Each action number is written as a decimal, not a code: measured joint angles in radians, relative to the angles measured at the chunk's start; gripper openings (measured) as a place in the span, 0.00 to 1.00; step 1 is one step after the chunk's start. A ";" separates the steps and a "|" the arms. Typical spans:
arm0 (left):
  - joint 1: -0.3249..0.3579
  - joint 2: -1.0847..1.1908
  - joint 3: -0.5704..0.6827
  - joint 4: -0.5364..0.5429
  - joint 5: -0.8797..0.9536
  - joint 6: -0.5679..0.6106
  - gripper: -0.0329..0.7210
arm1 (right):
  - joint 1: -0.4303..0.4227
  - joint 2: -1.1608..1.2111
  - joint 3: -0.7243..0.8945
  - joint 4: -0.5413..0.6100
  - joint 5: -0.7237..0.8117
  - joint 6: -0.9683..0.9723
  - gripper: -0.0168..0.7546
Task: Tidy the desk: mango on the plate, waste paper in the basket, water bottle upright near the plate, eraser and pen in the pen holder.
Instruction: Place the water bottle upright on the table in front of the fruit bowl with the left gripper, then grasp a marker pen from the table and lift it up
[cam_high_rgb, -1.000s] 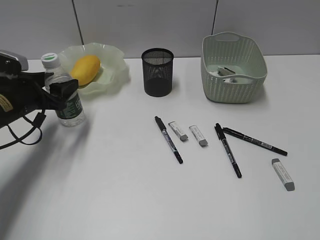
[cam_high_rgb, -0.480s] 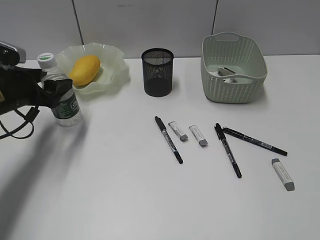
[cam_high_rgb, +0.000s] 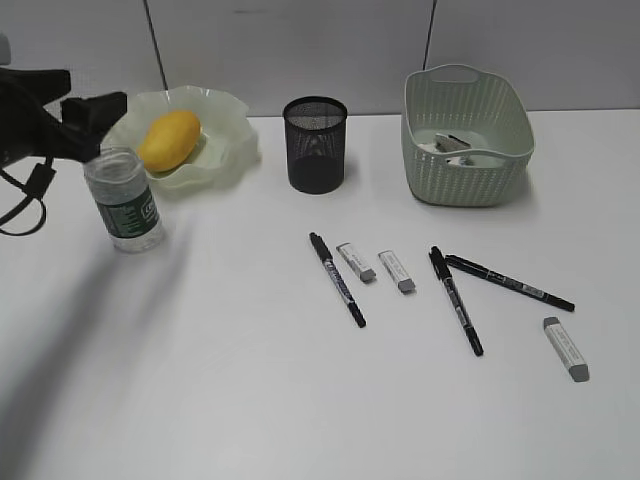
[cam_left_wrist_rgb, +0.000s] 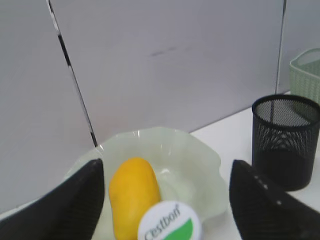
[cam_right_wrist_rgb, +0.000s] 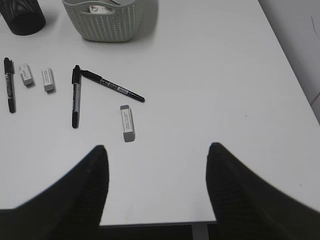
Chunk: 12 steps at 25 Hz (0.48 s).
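A white counter (cam_high_rgb: 250, 400) runs back to a pale grey panelled wall. At the far left of the exterior view, the left pincer (cam_high_rgb: 75, 125) hangs above the water bottle (cam_high_rgb: 124, 200) with its fingers apart, gripping nothing; the bottle stands upright just in front of the plate (cam_high_rgb: 225, 130), where the mango (cam_high_rgb: 169, 139) lies. The black pen holder (cam_high_rgb: 315, 143) stands at upper centre. Below it, three pens (cam_high_rgb: 337, 279) and three erasers (cam_high_rgb: 356, 262) lie scattered toward the lower right. The basket (cam_high_rgb: 467, 135) sits at upper right with the waste paper (cam_high_rgb: 455, 146) inside. The right pincer (cam_right_wrist_rgb: 155, 165) shows only in its wrist view, fingers apart and empty, over bare counter near the front edge.
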 joint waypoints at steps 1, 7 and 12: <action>0.000 -0.020 0.000 0.000 0.000 -0.010 0.83 | 0.000 0.000 0.000 0.000 0.000 0.000 0.66; 0.000 -0.187 -0.032 0.031 0.260 -0.157 0.83 | 0.000 0.000 0.000 0.000 0.000 0.000 0.66; 0.000 -0.322 -0.119 0.057 0.704 -0.198 0.83 | 0.000 0.000 0.000 0.000 0.000 -0.005 0.66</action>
